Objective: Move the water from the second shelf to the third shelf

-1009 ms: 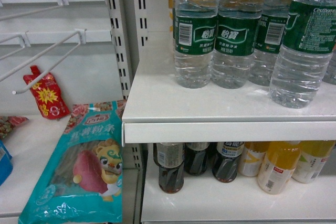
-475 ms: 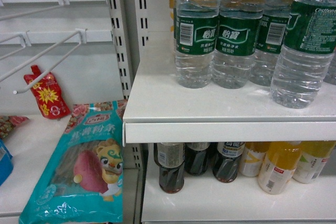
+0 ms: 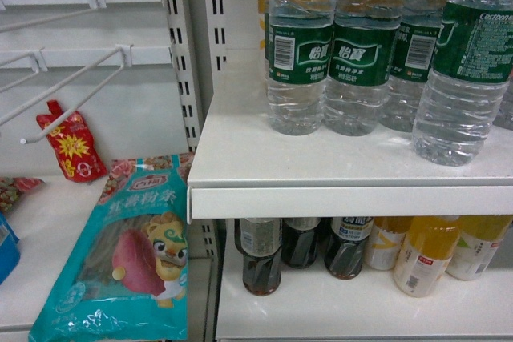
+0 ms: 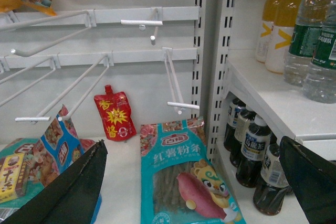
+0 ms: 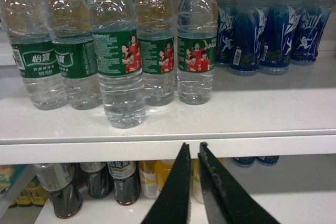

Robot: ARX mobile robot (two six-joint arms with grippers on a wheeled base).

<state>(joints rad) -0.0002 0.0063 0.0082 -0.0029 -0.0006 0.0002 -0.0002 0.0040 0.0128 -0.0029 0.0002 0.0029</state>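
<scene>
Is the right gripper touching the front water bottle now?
Apart. The right wrist view shows the right gripper below the shelf edge, with bare shelf separating it from the front water bottle.

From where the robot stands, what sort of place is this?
Most likely a shop aisle, or a mock-up of one. White shelves carry rows of labelled water bottles above dark drink bottles, and wire display hooks hang over snack packets next door.

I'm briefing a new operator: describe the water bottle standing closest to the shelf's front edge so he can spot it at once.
Find the white shelf holding clear green-labelled bottles, above the row of dark drinks. Among them, the front water bottle stands alone, forward of the back row, nearest the shelf lip. Its label shows small white text beside red-shirted figures; its left neighbours show a white logo.
</scene>
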